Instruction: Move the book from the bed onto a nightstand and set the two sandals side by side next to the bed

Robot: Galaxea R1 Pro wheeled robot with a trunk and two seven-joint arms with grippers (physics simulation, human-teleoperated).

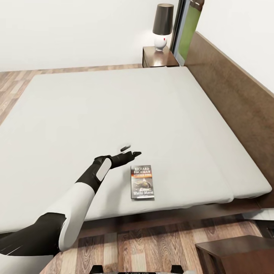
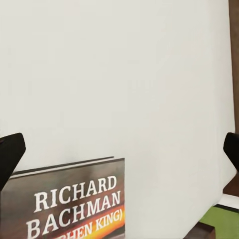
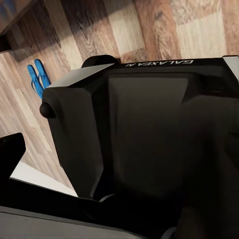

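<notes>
The book (image 1: 142,182) lies flat on the off-white mattress of the bed (image 1: 114,114), near its front edge, cover up with white lettering and an orange band. My left gripper (image 1: 129,151) hovers open just beyond the book's top edge, a little to its left. In the left wrist view the book (image 2: 69,204) sits low between the spread fingertips (image 2: 10,157), with nothing held. The two blue sandals (image 3: 39,77) lie side by side on the wood floor in the right wrist view. My right gripper (image 3: 119,154) hangs by the robot's black base (image 3: 149,139), its fingertip (image 3: 10,152) set wide.
A dark nightstand (image 1: 160,57) with a black-shaded lamp (image 1: 163,24) stands at the bed's far corner. Another dark nightstand (image 1: 236,255) is at the near right. The brown headboard (image 1: 236,99) runs along the right side. Wood-plank floor (image 1: 152,243) lies between me and the bed.
</notes>
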